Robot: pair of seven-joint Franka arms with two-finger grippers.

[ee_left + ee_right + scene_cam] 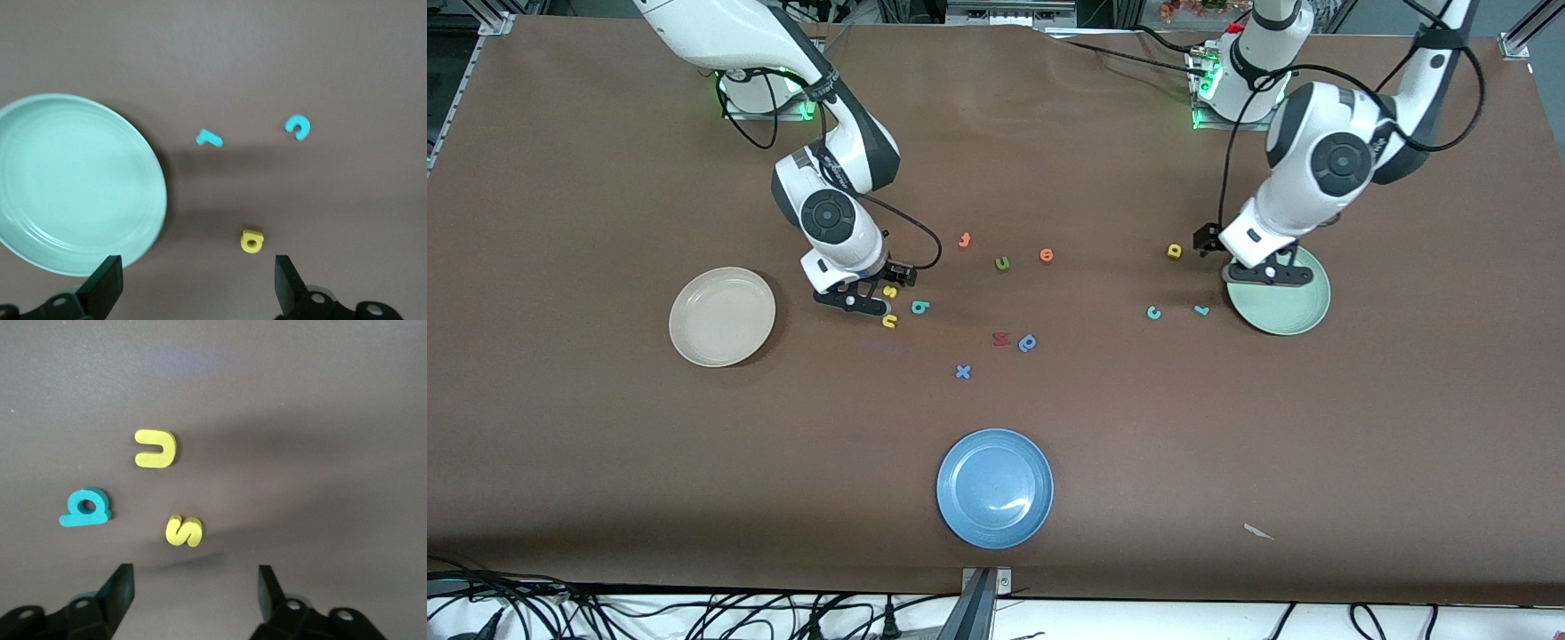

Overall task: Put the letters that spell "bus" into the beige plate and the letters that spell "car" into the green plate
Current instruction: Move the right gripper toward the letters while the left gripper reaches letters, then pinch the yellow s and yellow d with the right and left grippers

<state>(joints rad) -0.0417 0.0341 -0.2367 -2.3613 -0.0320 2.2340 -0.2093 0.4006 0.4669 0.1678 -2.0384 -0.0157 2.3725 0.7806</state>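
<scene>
Right wrist view shows the right gripper point(193, 583), jaws apart and empty, over the yellow "s" point(183, 531) lying loose on the worktop near the beige plate point(694, 342); closing off-centre could flick it away.

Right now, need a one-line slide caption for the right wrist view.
Right end effector, open, hovers over yellow "s", with yellow "u" and teal "b" nearby.

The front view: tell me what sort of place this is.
Most likely a robotics lab workbench. Two white arms are bolted along one edge of a table covered in brown cloth, aluminium framing stands at its corners, and loose cables run along the edge nearest the front camera. Small foam letters and plain plates are laid out as test props.
</scene>
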